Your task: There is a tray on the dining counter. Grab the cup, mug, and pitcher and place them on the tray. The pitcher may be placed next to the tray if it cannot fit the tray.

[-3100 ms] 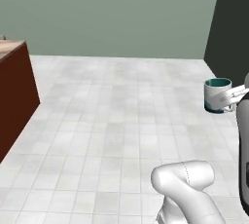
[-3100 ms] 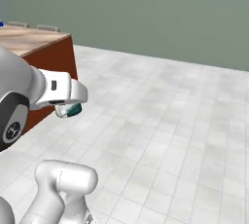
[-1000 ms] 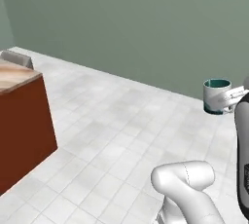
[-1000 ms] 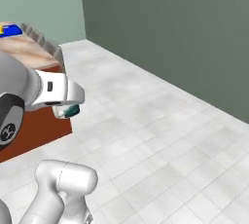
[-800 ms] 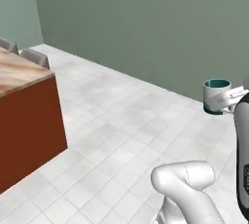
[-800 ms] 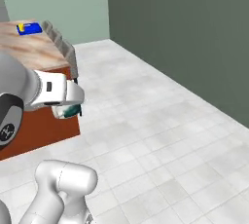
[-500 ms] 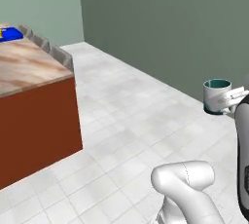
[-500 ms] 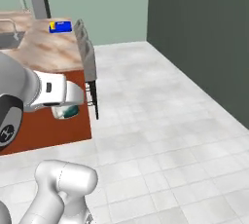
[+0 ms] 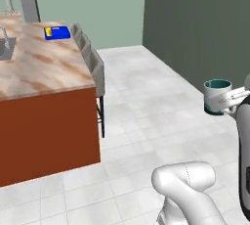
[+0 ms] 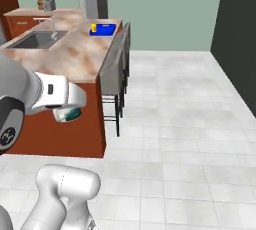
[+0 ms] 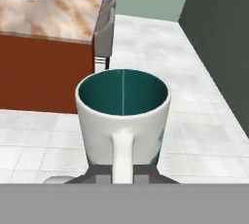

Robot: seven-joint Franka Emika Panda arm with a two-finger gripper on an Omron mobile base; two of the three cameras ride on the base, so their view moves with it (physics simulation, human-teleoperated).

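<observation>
Tool (image 9: 229,102) clamped narrow on the mug's (image 11: 122,116) handle, carried upright over the floor.
Mug looks rigid, glazed, slippery and breakable; the handle seems the surest hold. Far left on the counter (image 9: 46,70), the tray (image 9: 57,33) carries the cup (image 9: 48,33).

Base swung round; dining counter (image 9: 44,72) apparently nearer.

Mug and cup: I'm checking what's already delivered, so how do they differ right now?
The mug is held in the tool, off the counter; the cup stands on the blue tray. The mug is white with a teal inside and a loop handle; the cup is yellow with no handle seen. Both stand upright.
</observation>
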